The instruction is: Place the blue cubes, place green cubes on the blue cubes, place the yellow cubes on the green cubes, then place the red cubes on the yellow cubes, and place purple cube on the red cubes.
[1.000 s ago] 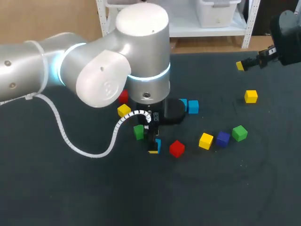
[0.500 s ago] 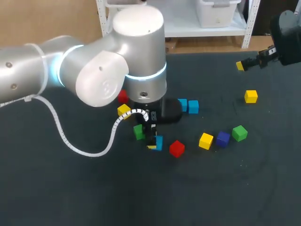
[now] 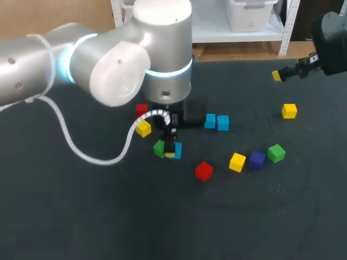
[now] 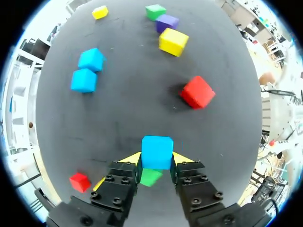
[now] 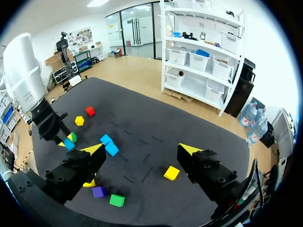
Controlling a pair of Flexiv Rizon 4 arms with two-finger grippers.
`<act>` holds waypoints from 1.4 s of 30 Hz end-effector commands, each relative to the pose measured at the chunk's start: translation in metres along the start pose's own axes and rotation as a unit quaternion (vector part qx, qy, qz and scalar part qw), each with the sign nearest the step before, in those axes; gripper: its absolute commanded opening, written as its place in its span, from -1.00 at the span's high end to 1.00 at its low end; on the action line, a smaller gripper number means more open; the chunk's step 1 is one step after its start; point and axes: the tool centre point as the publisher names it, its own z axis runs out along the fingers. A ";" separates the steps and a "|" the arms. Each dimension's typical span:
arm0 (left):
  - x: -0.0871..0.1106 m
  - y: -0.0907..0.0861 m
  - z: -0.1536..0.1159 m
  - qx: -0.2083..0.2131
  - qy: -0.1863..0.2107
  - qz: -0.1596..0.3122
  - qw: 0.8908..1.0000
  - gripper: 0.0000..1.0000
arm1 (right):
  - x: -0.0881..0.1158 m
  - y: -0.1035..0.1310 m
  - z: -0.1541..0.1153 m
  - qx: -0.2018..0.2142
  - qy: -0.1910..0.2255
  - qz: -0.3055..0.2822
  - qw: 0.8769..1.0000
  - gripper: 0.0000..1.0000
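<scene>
So my left gripper (image 4: 157, 159) is pinching a blue cube (image 4: 157, 151) between its yellow tips, one finger pressing on each side. It's hanging just beside a green cube (image 3: 159, 148) near the middle of the table (image 3: 81, 216). In the left wrist view that green one is peeking out right under the held cube, and I can't tell if they're touching.

A yellow cube (image 3: 143, 128) and a red cube (image 3: 142, 110) are sitting close by on the far side, right at the edge of the arm. Two more blue cubes (image 3: 210, 121) are sitting side by side, touching, off to the right of the gripper. A second red cube (image 3: 204, 170) is lying alone on the near side.

Further right, three are sitting close together in a row: another yellow cube (image 3: 237, 161), the purple cube (image 3: 257, 159) and a second green cube (image 3: 276, 153). A last yellow cube (image 3: 289, 111) is sitting well apart from them, toward the right edge.

My right gripper (image 5: 140, 150) is hovering high over the far right corner, fingers spread wide apart.
</scene>
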 end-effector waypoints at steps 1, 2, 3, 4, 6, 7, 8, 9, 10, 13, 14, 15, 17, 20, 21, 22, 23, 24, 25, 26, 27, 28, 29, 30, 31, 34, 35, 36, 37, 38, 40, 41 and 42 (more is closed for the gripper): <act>-0.017 0.033 -0.008 0.015 0.023 -0.001 1.000 1.00 | 0.001 0.002 0.000 0.004 -0.001 0.000 1.000 -1.00; -0.018 0.038 -0.009 0.014 0.022 -0.002 1.000 1.00 | 0.001 0.002 0.000 0.004 -0.001 0.000 1.000 -1.00; -0.019 0.043 -0.010 0.014 0.022 -0.003 1.000 1.00 | 0.001 0.002 0.000 0.004 -0.001 0.000 1.000 -1.00; -0.020 0.048 -0.010 0.013 0.023 -0.003 1.000 1.00 | 0.001 0.002 0.000 0.004 -0.001 0.000 1.000 -1.00; -0.022 0.057 -0.009 0.010 0.029 -0.009 0.999 1.00 | 0.001 0.002 0.000 0.004 -0.001 0.000 1.000 -1.00; -0.022 0.061 -0.008 0.010 0.030 -0.009 0.999 1.00 | 0.001 0.002 0.000 0.004 -0.001 0.000 1.000 -1.00; -0.023 0.065 -0.007 0.010 0.032 -0.011 0.999 1.00 | 0.001 0.002 0.000 0.004 -0.001 0.000 1.000 -1.00; -0.024 0.069 -0.005 0.009 0.036 -0.011 0.999 1.00 | 0.001 0.002 0.000 0.004 -0.001 0.000 1.000 -1.00; -0.025 0.072 -0.003 0.009 0.037 -0.011 0.999 1.00 | 0.001 0.002 0.000 0.004 -0.001 0.000 1.000 -1.00; -0.026 0.083 0.007 0.006 0.043 -0.014 0.999 1.00 | 0.001 0.002 0.000 0.004 -0.001 0.000 1.000 -1.00; -0.027 0.086 0.010 0.006 0.042 -0.015 0.999 1.00 | 0.001 0.002 0.000 0.004 -0.001 0.000 1.000 -1.00; -0.028 0.089 0.011 0.005 0.040 -0.016 0.999 1.00 | 0.001 0.002 0.000 0.004 -0.001 0.000 1.000 -1.00; -0.032 0.094 0.012 -0.001 0.036 -0.017 0.999 1.00 | 0.001 0.002 0.000 0.004 -0.001 0.000 1.000 -1.00; -0.038 0.100 0.012 -0.004 0.030 -0.017 0.999 1.00 | 0.001 0.002 0.000 0.004 -0.001 0.000 1.000 -1.00; -0.041 0.101 0.012 -0.006 0.030 -0.016 0.999 1.00 | 0.001 0.002 0.000 0.004 -0.001 0.000 1.000 -1.00; -0.043 0.103 0.012 -0.008 0.030 -0.015 0.999 1.00 | 0.001 0.002 0.000 0.004 -0.001 0.000 1.000 -1.00; -0.044 0.105 0.012 -0.010 0.030 -0.014 0.999 1.00 | 0.001 0.002 0.000 0.004 -0.001 0.000 1.000 -1.00; -0.045 0.106 0.013 -0.011 0.029 -0.014 0.999 1.00 | 0.001 0.002 0.000 0.004 -0.001 0.000 1.000 -1.00; -0.045 0.108 0.013 -0.011 0.029 -0.013 0.999 1.00 | 0.001 0.002 0.000 0.004 -0.001 0.000 1.000 -1.00; -0.046 0.109 0.014 -0.012 0.029 -0.013 0.999 1.00 | 0.001 0.002 0.000 0.004 -0.001 0.000 1.000 -1.00; -0.046 0.111 0.015 -0.012 0.028 -0.012 0.999 1.00 | 0.001 0.002 0.000 0.004 -0.001 0.000 1.000 -1.00; -0.045 0.112 0.016 -0.011 0.026 -0.013 1.000 1.00 | 0.001 0.002 0.000 0.004 -0.001 0.000 1.000 -1.00; -0.045 0.112 0.017 -0.011 0.024 -0.014 1.000 1.00 | 0.001 0.002 0.000 0.004 -0.001 0.000 1.000 -1.00; -0.044 0.113 0.017 -0.010 0.022 -0.016 1.000 1.00 | 0.001 0.002 0.000 0.004 -0.001 0.000 1.000 -1.00; -0.044 0.114 0.017 -0.011 0.021 -0.017 1.000 1.00 | 0.001 0.002 0.000 0.004 -0.001 0.000 1.000 -1.00; -0.043 0.115 0.017 -0.012 0.011 -0.020 1.000 1.00 | 0.001 0.002 0.000 0.004 -0.001 0.000 1.000 -1.00; -0.043 0.115 0.017 -0.012 0.008 -0.021 1.000 1.00 | 0.001 0.002 0.000 0.004 -0.001 0.000 1.000 -1.00; -0.043 0.115 0.017 -0.009 0.005 -0.023 1.000 1.00 | 0.001 0.002 0.000 0.004 -0.001 0.000 1.000 -1.00; -0.042 0.115 0.018 -0.007 -0.001 -0.023 1.000 1.00 | 0.001 0.002 0.000 0.004 -0.001 0.000 1.000 -1.00; -0.042 0.115 0.018 -0.006 -0.002 -0.024 1.000 1.00 | 0.001 0.002 0.000 0.004 -0.001 0.000 1.000 -1.00; -0.041 0.116 0.021 -0.002 -0.009 -0.027 1.000 1.00 | 0.001 0.002 0.000 0.004 -0.001 0.000 1.000 -1.00; -0.041 0.116 0.022 -0.001 -0.010 -0.027 1.000 1.00 | 0.001 0.002 0.000 0.004 -0.001 0.000 1.000 -1.00; -0.041 0.116 0.023 0.001 -0.012 -0.027 1.000 1.00 | 0.001 0.002 0.000 0.004 -0.001 0.000 1.000 -1.00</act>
